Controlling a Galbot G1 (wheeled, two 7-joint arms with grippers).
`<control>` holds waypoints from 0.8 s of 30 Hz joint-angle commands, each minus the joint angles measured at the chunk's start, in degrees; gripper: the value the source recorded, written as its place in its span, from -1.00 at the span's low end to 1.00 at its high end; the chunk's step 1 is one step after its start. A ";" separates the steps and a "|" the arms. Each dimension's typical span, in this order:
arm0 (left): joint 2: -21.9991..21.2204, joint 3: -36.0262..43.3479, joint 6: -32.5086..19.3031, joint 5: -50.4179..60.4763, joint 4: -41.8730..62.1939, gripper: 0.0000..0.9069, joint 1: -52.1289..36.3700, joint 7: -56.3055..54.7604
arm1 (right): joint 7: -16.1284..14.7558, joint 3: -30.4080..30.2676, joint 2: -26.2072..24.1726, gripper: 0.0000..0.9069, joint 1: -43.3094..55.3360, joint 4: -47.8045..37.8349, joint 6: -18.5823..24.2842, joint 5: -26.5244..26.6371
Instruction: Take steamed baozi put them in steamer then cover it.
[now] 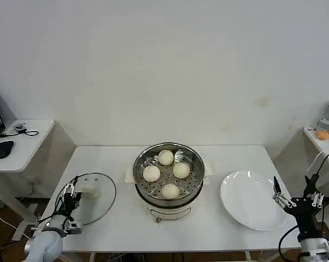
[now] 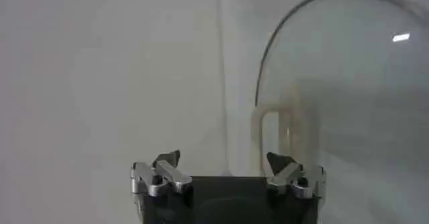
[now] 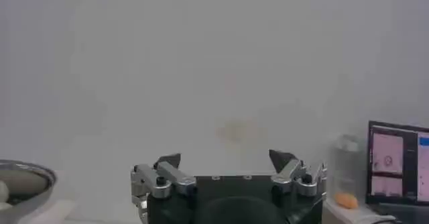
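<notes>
Head view: you've got 4 smooth round steamed baozi (image 1: 165, 157) sitting on the holed tray of the shiny steel steamer (image 1: 169, 173), mid white table (image 1: 115, 218). Clear glass cover (image 1: 93, 198), metal rim, cream bar handle, lies flat near table's left edge. Left gripper (image 1: 70, 192) is right at its near-left rim, fingers apart, nothing held. Glossy white plate (image 1: 252, 199) on the right; right gripper (image 1: 295, 201) beside its right rim, fingers spread, empty. Bare tabletop w/ room between cover and steamer. Plain white wall (image 1: 164, 71) behind.
</notes>
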 commanded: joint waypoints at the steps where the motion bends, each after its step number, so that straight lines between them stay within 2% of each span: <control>1: -0.25 0.77 0.02 0.37 2.59 1.00 -2.35 0.15 | 0.00 0.05 0.36 1.00 -0.34 0.50 0.05 -0.07; 8: -0.61 1.14 -0.05 0.62 3.98 1.00 -4.22 -0.13 | 0.04 -0.60 0.97 1.00 -0.47 0.48 0.46 -0.64; 9: -0.62 1.16 -0.06 0.64 4.00 0.80 -4.33 -0.08 | 0.03 -0.91 0.96 1.00 -0.50 0.32 0.59 -0.92; 10: -0.61 1.21 -0.07 0.61 4.09 -0.22 -4.50 -0.01 | 0.02 -0.96 0.90 1.00 -0.55 0.26 0.66 -1.05; 12: -0.72 1.35 -0.20 0.60 4.53 -1.00 -4.76 -0.12 | 0.01 -1.09 0.76 1.00 -0.65 0.19 0.79 -1.23; 24: -1.42 0.88 -2.17 0.61 4.68 -1.00 -3.90 -1.49 | 0.21 -1.84 0.22 1.00 -0.91 0.01 0.85 -1.04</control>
